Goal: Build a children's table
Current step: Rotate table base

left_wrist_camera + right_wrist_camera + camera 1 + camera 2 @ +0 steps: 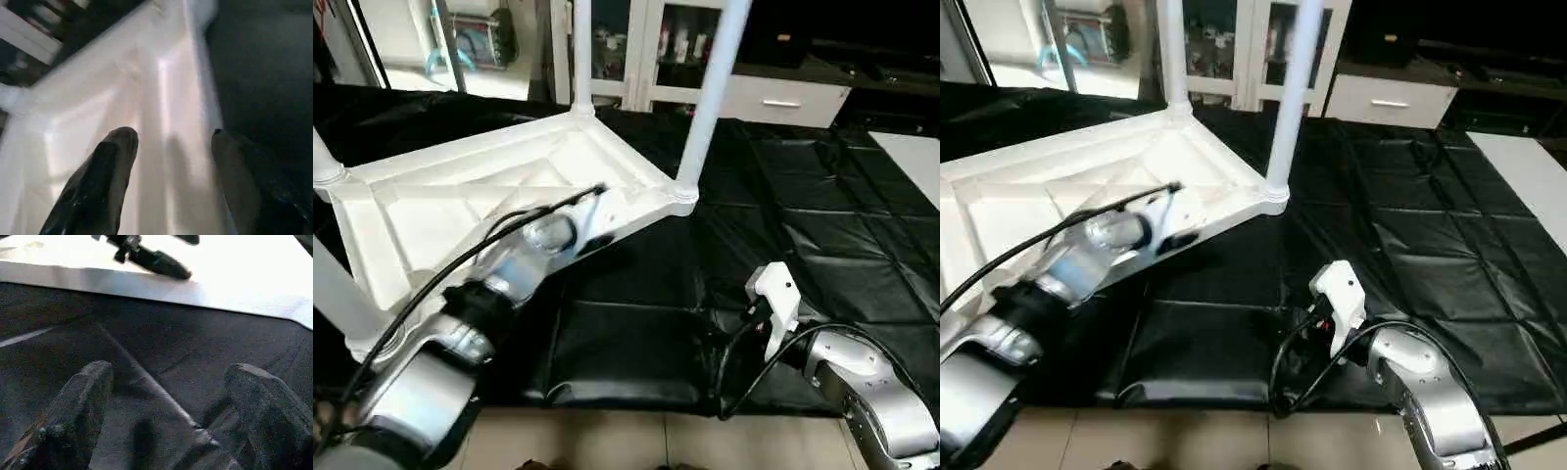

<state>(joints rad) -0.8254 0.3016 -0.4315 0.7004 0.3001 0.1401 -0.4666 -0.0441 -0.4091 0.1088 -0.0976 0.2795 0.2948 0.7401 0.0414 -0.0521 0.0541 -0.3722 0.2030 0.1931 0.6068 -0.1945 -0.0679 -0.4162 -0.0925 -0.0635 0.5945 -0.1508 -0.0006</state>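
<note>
Silver forearms fill the near edge of the head views. On the left, the left arm (460,323) reaches up and forward, a black cable running along it, and its gripper (168,161) sits at the near long edge of the table top (440,211). From the wrist, its two black fingers (105,181) stand apart with nothing between them; the white plastic of the top and its near rim lie beyond them, and whether a fingertip touches the plastic cannot be told.

On the right, the right arm (871,392) lies low over the black mat (822,225), ending in a white wrist piece (with its own black cable looping beside it). The right gripper (168,401) has its fingers (78,406) spread wide, holding nothing, just above the quilted mat. Its wrist view also catches the top's near edge farther off, with the other gripper's dark fingertips over it.

The top lies upside down on the mat, toward the left and well apart from the right gripper, its ribbed underside facing up. Legs stand upright in its corner sockets: one at the far corner (581,54), one at the near right corner (710,98), one at the far left (321,162), and one close to the camera at the left edge (337,299).

Pale floor (656,441) shows below the mat's near edge. White cabinets (783,98) and glass-fronted shelving stand along the back.
</note>
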